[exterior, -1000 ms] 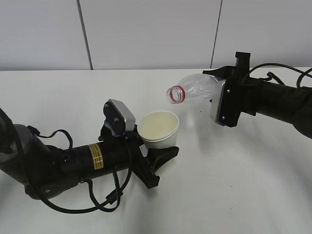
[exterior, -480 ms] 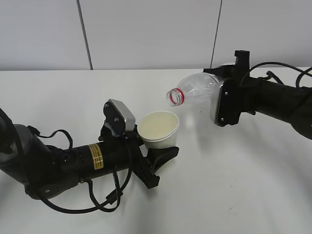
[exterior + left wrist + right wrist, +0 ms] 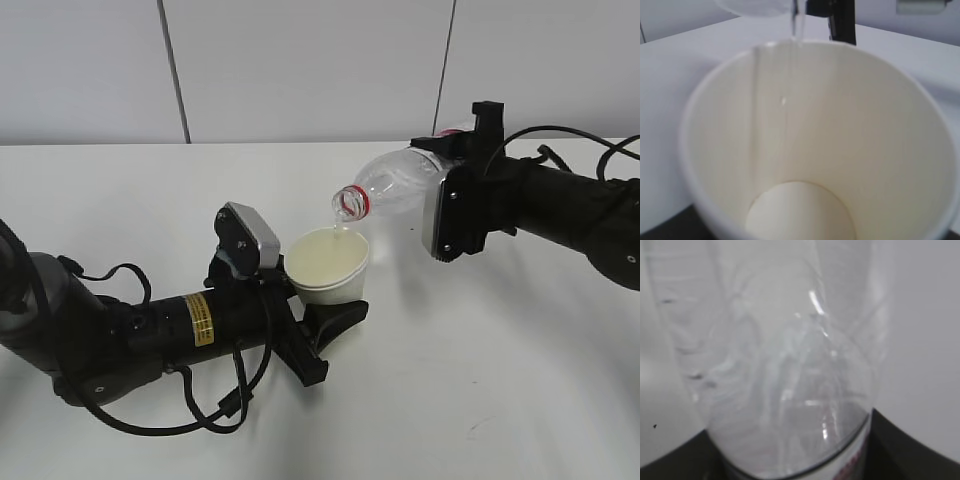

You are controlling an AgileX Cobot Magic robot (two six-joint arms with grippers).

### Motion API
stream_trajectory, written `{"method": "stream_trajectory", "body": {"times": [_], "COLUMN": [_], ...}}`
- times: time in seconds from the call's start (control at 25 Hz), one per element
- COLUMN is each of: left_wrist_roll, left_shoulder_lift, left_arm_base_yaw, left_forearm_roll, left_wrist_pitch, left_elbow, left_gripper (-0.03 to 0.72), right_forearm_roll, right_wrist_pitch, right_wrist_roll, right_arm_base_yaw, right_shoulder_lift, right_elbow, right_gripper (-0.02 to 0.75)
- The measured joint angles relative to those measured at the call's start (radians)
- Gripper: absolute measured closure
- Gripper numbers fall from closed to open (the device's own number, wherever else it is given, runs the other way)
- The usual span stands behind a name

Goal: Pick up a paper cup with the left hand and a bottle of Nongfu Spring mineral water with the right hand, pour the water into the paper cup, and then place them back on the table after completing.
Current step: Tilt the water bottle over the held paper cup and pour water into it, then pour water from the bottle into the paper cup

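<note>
Clear water (image 3: 795, 22) streams into the paper cup (image 3: 327, 264), visible from the left wrist; left hand (image 3: 318, 318) fingers pinch the cup, right hand (image 3: 452, 160) fingers pinch the tilted bottle (image 3: 392, 183) above it.

A clear glossy plastic bottle (image 3: 398, 180), a matt paper cup (image 3: 326, 265), a smooth white table (image 3: 500, 380).

bottle (image 3: 395, 183) mouth just above cup (image 3: 327, 265), right of it
</note>
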Motion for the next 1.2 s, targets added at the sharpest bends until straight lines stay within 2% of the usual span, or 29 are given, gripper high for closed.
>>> {"method": "stream_trajectory", "body": {"times": [0.56, 1.2], "left_wrist_roll": [0.0, 0.0], "left_shoulder_lift": [0.0, 0.0], "left_arm_base_yaw": [0.0, 0.0], "left_forearm_roll": [0.0, 0.002], "left_wrist_pitch": [0.003, 0.011], "left_elbow": [0.0, 0.0], "left_gripper": [0.284, 0.284], "right_forearm_roll": [0.044, 0.049], "right_wrist_pitch": [0.0, 0.0], "right_wrist_roll": [-0.113, -0.142], "right_arm_base_yaw": [0.0, 0.0], "right_shoulder_lift": [0.0, 0.0], "right_elbow": [0.0, 0.0], "right_gripper": [0.361, 0.361]}}
